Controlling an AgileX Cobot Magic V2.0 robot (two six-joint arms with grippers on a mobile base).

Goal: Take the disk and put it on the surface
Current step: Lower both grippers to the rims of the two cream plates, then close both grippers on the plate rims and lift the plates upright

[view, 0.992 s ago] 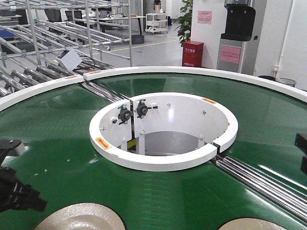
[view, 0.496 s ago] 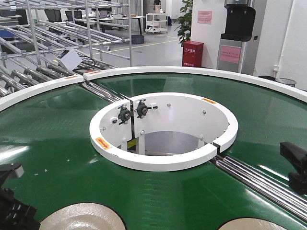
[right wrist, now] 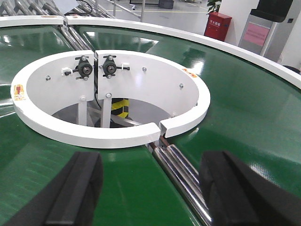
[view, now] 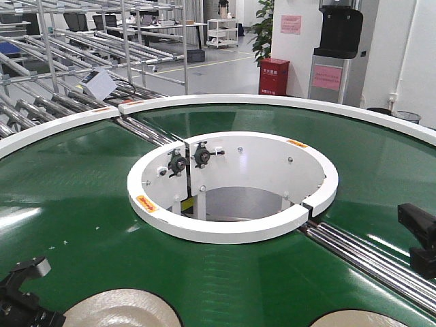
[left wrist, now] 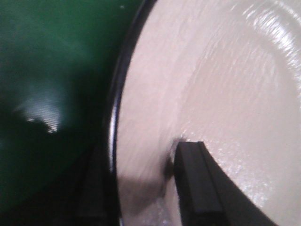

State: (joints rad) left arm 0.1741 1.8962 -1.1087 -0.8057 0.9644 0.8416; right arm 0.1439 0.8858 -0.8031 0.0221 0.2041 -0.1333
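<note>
One finger (left wrist: 197, 188) of the left pincer (view: 24, 283) lies on the pale disk (left wrist: 211, 94) just inside its rim, grip unclear; the right pincer (right wrist: 155, 188) gapes wide.

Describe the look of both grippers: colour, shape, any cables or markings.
Both are matte black. The left gripper is blocky, with a hooked, angular tip; its finger in the wrist view is a flat, square-edged bar. The right gripper has two thick fingers with rounded outer edges; from the front it shows as stacked black blocks. No cables, labels or markings show.
</note>
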